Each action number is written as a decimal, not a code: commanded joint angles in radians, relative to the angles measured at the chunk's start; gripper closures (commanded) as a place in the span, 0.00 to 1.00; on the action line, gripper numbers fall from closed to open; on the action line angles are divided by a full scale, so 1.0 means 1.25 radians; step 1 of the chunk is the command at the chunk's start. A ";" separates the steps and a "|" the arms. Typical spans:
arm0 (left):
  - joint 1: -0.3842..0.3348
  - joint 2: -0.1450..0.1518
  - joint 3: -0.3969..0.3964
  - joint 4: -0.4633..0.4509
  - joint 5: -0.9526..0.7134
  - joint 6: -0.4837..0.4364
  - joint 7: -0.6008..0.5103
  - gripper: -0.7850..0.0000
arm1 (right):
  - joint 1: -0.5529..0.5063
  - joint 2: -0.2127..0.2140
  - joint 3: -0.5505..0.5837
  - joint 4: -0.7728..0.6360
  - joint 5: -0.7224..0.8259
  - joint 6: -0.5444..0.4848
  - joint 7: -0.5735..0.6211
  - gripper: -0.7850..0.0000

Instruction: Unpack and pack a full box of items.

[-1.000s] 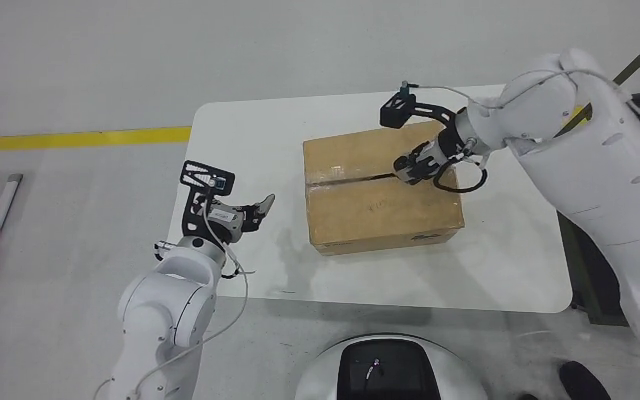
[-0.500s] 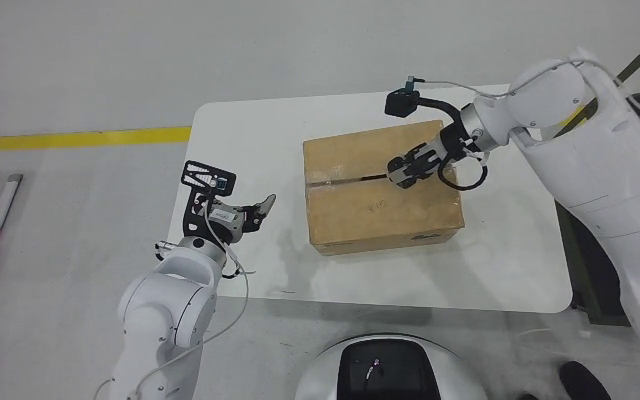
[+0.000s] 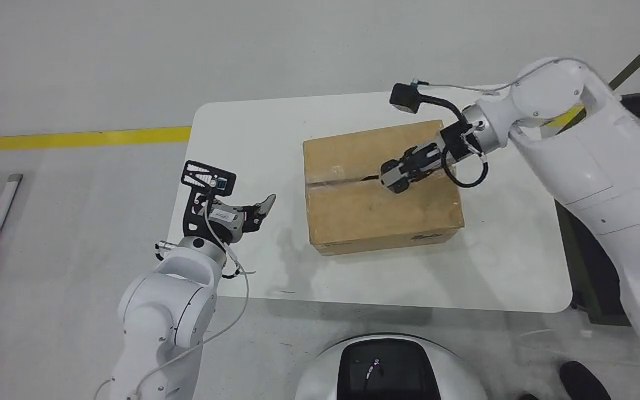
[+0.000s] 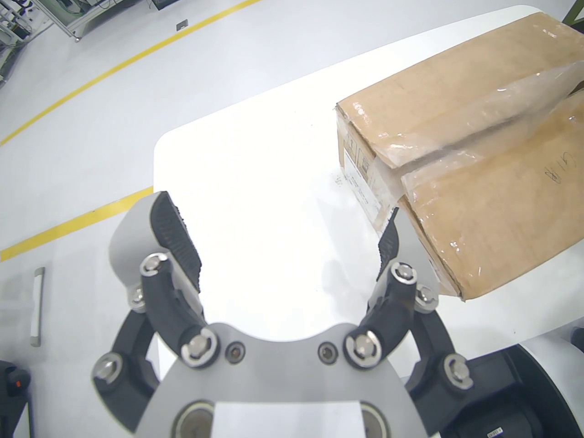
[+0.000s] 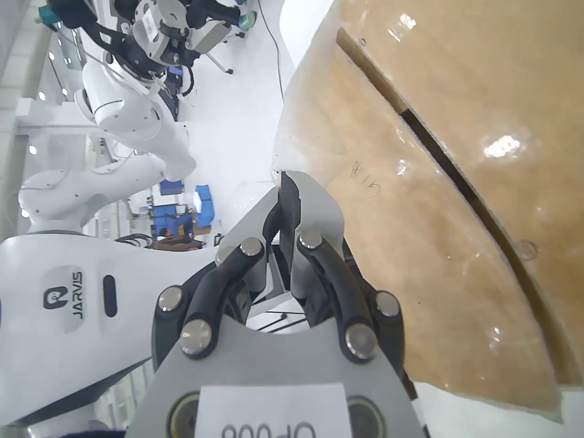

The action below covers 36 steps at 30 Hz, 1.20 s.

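White rounded counter (image 3: 250, 130) carries the brown taped cardboard box (image 3: 350, 215) mid-frame in the top view, flaps not opened. Right end effector (image 3: 392, 180), fingers pressed together, has slid leftward along the top seam (image 3: 340, 181). It's likely working the tape loose, so unpacking is barely started. Left end effector (image 3: 262, 210), fingers apart, stays parked at lower left, off the box.

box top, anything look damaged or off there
The clear tape along the box seam is wrinkled and bulges up instead of lying flat, and a dark gap shows between the flaps. Nothing else stands out.
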 commanded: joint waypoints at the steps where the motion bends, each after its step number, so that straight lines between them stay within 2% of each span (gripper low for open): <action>1: 0.000 0.000 0.000 0.000 0.000 0.000 0.000 0.00 | 0.012 0.000 -0.015 0.028 0.047 0.014 0.000 1.00; 7: 0.005 -0.002 0.009 -0.004 -0.011 0.004 0.051 0.00 | 0.031 0.005 -0.057 0.094 0.143 0.027 0.000 1.00; 10: -0.004 -0.004 0.021 -0.005 -0.017 0.002 0.064 0.61 | 0.036 0.008 -0.079 0.112 0.177 0.027 0.000 1.00; 12: -0.012 -0.005 0.032 -0.003 -0.017 0.004 0.070 0.82 | 0.039 0.012 -0.094 0.123 0.190 0.025 0.000 1.00; 13: -0.016 -0.006 0.039 -0.002 -0.020 0.004 0.075 1.00 | 0.041 0.014 -0.102 0.126 0.193 0.022 0.000 1.00; 15: -0.025 -0.008 0.055 0.004 -0.027 0.004 0.082 1.00 | 0.042 0.019 -0.113 0.136 0.202 0.016 0.000 1.00; 28: -0.025 -0.008 0.055 0.004 -0.027 0.004 0.082 1.00 | 0.051 0.024 -0.128 0.140 0.189 0.009 0.000 1.00; 32: -0.021 -0.009 0.060 0.005 -0.020 -0.002 0.112 1.00 | 0.023 0.027 -0.116 0.133 0.207 0.047 -0.042 1.00; 36: -0.045 -0.013 0.093 0.018 -0.011 -0.007 0.149 1.00 | 0.014 0.029 -0.106 0.140 0.215 0.089 -0.050 1.00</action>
